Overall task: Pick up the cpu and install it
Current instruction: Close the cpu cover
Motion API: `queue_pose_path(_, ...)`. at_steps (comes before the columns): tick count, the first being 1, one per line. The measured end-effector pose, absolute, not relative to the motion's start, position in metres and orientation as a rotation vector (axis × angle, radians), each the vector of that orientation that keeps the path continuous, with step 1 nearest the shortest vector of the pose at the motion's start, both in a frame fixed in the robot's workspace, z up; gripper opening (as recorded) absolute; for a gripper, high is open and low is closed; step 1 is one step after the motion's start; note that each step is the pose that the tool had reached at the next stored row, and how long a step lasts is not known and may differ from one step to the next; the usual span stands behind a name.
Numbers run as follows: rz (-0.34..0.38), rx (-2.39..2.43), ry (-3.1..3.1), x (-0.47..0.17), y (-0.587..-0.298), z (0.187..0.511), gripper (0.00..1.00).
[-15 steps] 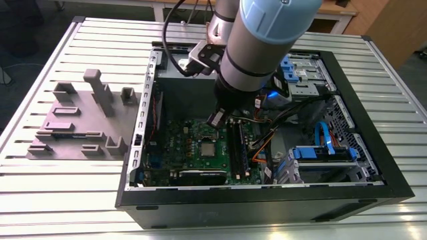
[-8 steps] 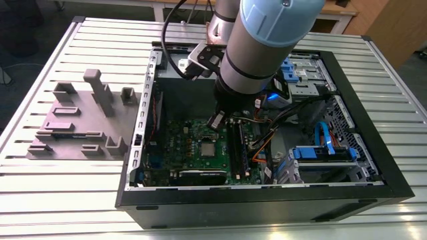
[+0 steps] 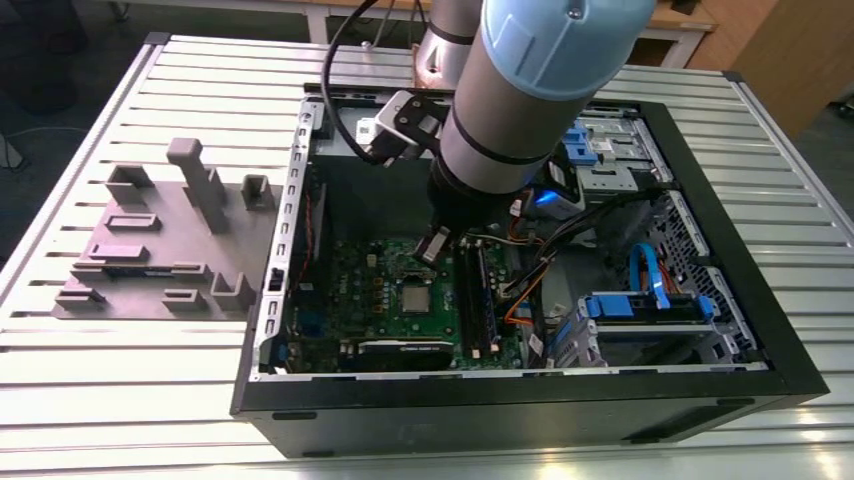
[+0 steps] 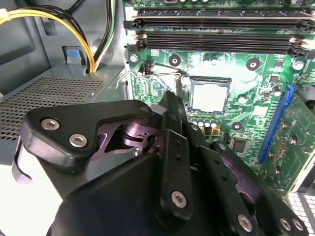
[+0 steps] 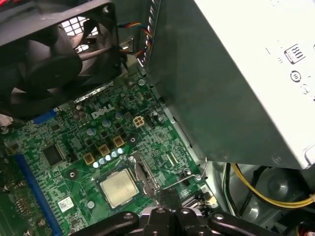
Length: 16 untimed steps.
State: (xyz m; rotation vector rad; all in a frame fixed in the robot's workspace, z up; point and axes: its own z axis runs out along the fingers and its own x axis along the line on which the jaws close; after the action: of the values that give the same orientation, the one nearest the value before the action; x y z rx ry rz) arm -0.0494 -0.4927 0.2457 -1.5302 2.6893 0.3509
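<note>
The cpu (image 4: 209,96), a small silvery square chip, lies flat in the socket on the green motherboard (image 4: 246,128); it also shows in the first wrist view (image 5: 118,188) and as a small pale square in the exterior view (image 3: 414,298). My gripper (image 4: 173,104) hangs inside the open computer case, just above the board and beside the socket, a short way from the chip. Its black fingers (image 5: 168,197) look pressed together with nothing between them. A thin wire lever (image 4: 147,74) sticks out next to the socket. In the exterior view the gripper (image 3: 434,245) is over the board's middle.
A big grey box with a white label (image 5: 236,73) stands close beside the arm. A black fan (image 5: 44,54) sits at the case wall. Memory slots (image 4: 216,29), a blue slot (image 4: 276,123), yellow cables (image 4: 59,24) and blue drive bays (image 3: 647,305) crowd the case. A grey fixture (image 3: 160,240) lies outside.
</note>
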Motion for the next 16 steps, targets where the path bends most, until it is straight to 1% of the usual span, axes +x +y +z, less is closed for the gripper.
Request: queue_pose_path(16,0.350,-1.559,2.676,-0.0529,-0.4985,0.2452,0.10)
